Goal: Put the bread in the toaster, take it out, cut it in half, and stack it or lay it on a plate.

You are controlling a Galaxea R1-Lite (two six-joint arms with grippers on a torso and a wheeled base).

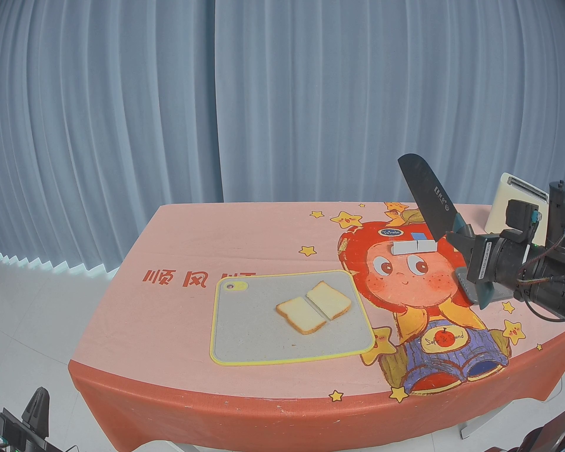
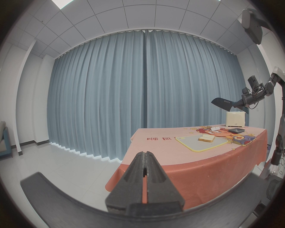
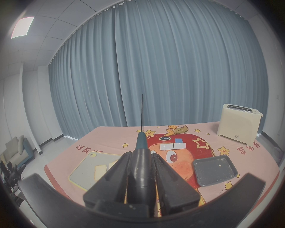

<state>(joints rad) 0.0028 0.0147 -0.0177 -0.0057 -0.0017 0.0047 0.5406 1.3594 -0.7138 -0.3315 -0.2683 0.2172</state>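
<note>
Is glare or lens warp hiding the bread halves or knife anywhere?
Head view: even light, no glare, bread halves and knife plain, curtain bowed. Left wrist view: heavy fisheye, dark corners, ceiling light bright. Right wrist view: same warp; knife edge-on, a thin line.

toaster (image 1: 499, 206) partly covered, plate (image 1: 467, 283) mostly covered

From left and front, the way to the yellow-rimmed grey cutting board (image 1: 247, 335) lies open — rightward, a raised black-bladed knife (image 1: 428, 194) and a cream plastic toaster (image 1: 507, 203) intrude.
</note>
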